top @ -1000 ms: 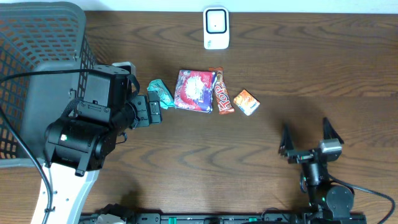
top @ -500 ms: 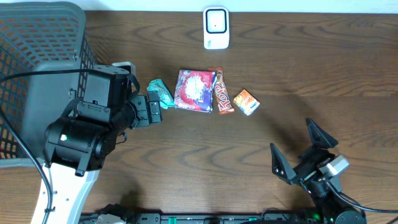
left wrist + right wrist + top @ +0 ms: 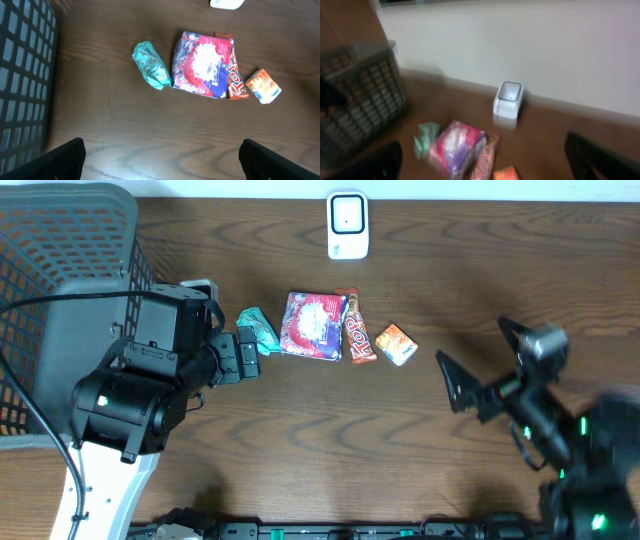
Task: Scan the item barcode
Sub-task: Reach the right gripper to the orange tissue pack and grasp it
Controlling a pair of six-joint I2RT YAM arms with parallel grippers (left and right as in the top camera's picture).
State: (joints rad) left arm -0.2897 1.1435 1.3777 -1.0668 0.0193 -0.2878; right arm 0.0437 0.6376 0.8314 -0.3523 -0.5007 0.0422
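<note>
Right gripper (image 3: 471, 342) lifted, jaws spread — left gripper (image 3: 161, 149) likewise, chocolate bar (image 3: 356, 338) lengthwise toward scanner (image 3: 347, 225)

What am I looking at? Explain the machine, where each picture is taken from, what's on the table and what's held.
Two robot arms work at a wooden table. One picture looks down from above; the other two come from cameras on each wrist. The left fingers and right fingers stand open, holding nothing. On the table lie a teal wrapper, a red packet, a brown snack bar and a small orange box. A white scanner stands behind them, a grey basket to the left.
</note>
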